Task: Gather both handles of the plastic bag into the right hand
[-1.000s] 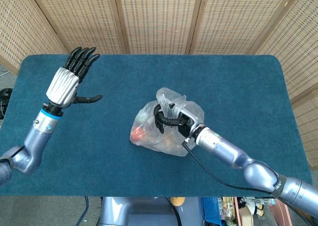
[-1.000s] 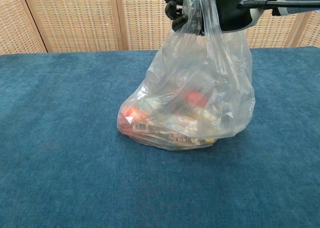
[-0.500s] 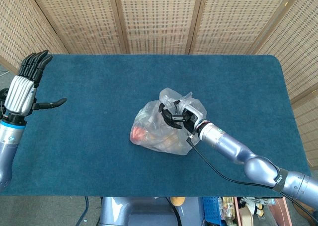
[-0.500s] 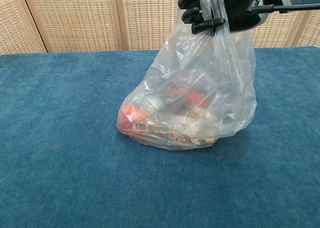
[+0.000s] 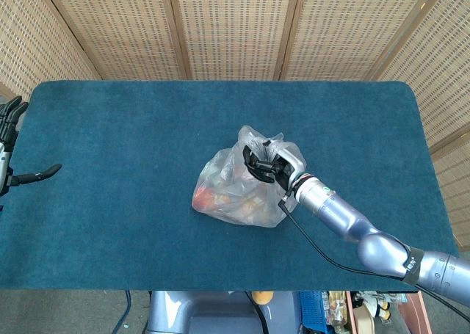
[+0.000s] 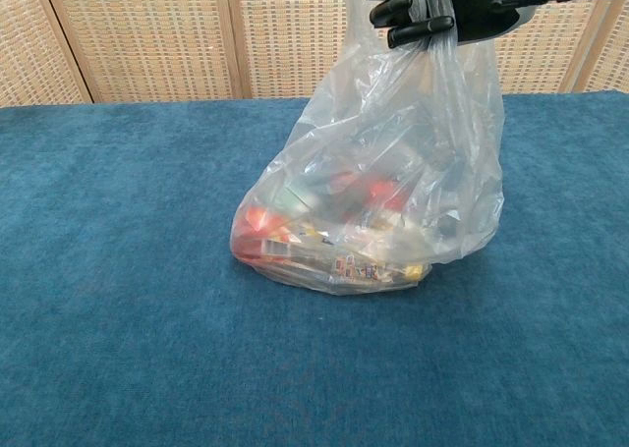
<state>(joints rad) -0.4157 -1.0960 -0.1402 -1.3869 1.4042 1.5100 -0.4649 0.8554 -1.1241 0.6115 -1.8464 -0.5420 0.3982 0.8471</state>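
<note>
The right hand [image 5: 266, 165] has its dark fingers [image 6: 408, 13] curled tight around the gathered top of the clear plastic bag [image 6: 378, 196], holding it bunched upward. The bag's base rests on the blue table [image 5: 132, 158] near its middle, a little toward the near edge, with red and packaged items showing through the film. The left hand [image 5: 10, 152] sits at the table's far left edge, fingers spread and holding nothing.

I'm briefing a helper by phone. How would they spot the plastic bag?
Look at the blue table before the wicker screens. Just right of its middle sits the plastic bag, clear and crinkled, with red items showing through. The right hand grips its gathered top, and it is the only object on the cloth.
</note>
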